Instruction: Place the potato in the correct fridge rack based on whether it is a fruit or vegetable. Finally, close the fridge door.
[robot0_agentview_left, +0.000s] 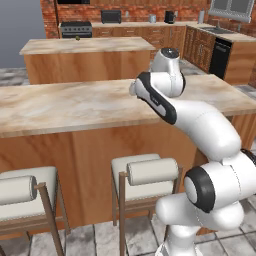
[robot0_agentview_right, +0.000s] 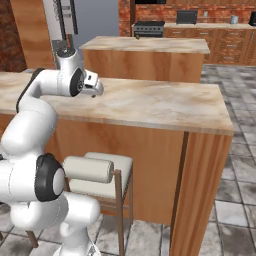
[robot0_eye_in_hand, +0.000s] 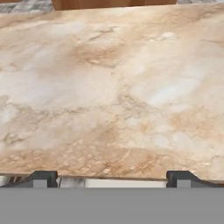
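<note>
Marble counter (robot0_eye_in_hand: 113, 87) lies under the gripper (robot0_eye_in_hand: 111, 179), whose two dark finger tips (robot0_eye_in_hand: 43, 178) stand wide apart just inside the counter's near edge, with bare beige stone between them and nothing held. From the right base view the gripper (robot0_agentview_right: 95, 91) hangs just above the counter (robot0_agentview_right: 150, 102), over its near-left part, at the end of the white arm (robot0_agentview_right: 30, 120) that bends up from the floor in front of the counter. Two padded stools (robot0_agentview_left: 145, 175) stand tucked against the counter's wooden front, below its edge.

Behind the counter stands a second island (robot0_agentview_left: 87, 46) with the same stone top. A small olive lump (robot0_agentview_left: 77, 37) sits on that island's far edge; it is too small to tell whether it is the potato. Beyond the counter's far left end, tall light-grey fridge door (robot0_agentview_right: 60, 20) panels with vertical bars rise against the back wall, apparently shut.
</note>
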